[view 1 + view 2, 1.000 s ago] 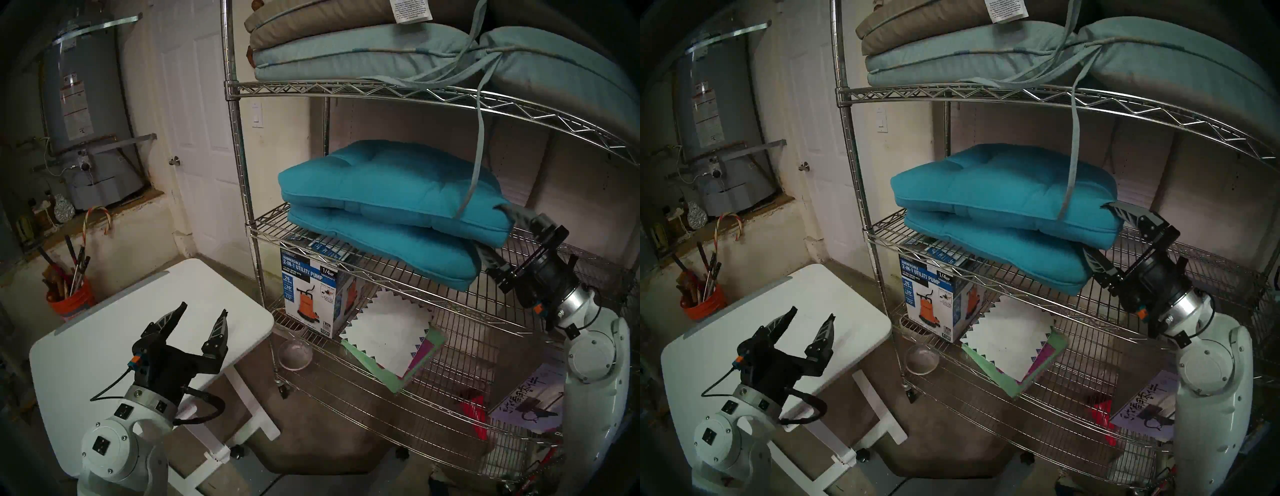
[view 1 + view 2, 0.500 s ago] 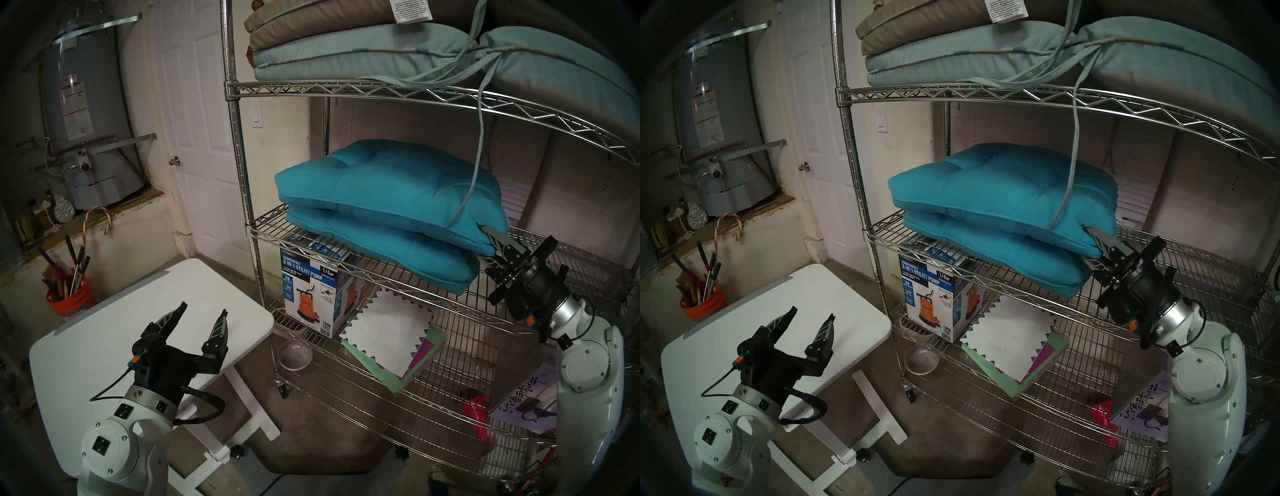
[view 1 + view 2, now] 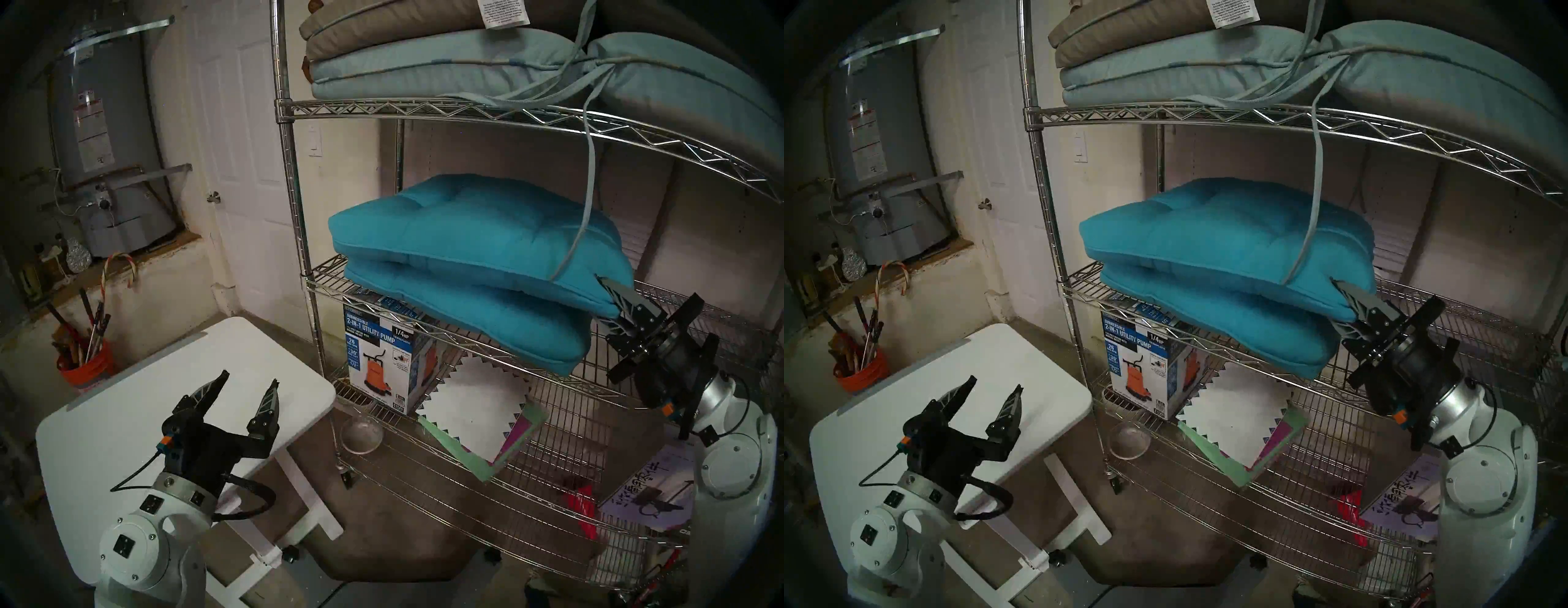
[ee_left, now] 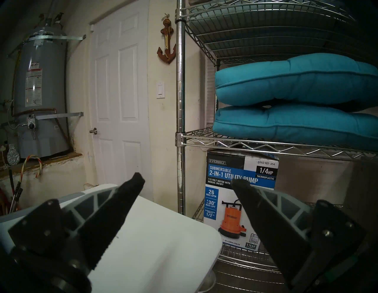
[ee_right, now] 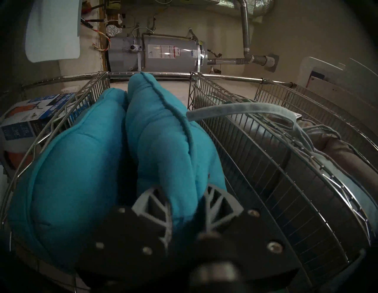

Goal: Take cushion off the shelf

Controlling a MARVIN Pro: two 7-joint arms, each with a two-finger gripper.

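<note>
Nearest to me, at about seven o'clock in the head view, my left gripper (image 3: 244, 392) hangs with its jaws spread wide and nothing between them, above the small white table (image 3: 127, 407); it has no part in the work yet.

Out at about four o'clock my right gripper (image 3: 611, 303) is pinched down on the near right corner of the upper teal cushion (image 3: 466, 229); the wrist view shows the fabric bunched between the two fingers (image 5: 151, 202), so I read this as a firm hold on that cushion alone, not on the lower teal cushion (image 3: 466, 314) beneath it.

Both cushions lie stacked on the middle tier of the shelf (image 3: 488, 339), roughly at the centre of my view, tending to two o'clock; the upper one sits skewed on the lower and overhangs the front edge.

A pale strap (image 3: 587, 178) hangs from the grey-blue cushions (image 3: 424, 68) on the tier above, at twelve o'clock, and drapes across the teal top close to my grip.

I judge the step in hand to be the draw-out: grasp made, cushion not yet clear of the rack.

Next I would pull back toward myself and lift slightly, so the top cushion slides off its mate without dragging it; I would watch that strap, and the right-hand wire edge, for a snag.

Beyond the rack, at ten o'clock, stand the white door (image 3: 237, 140) and the water heater (image 3: 102, 127).
</note>
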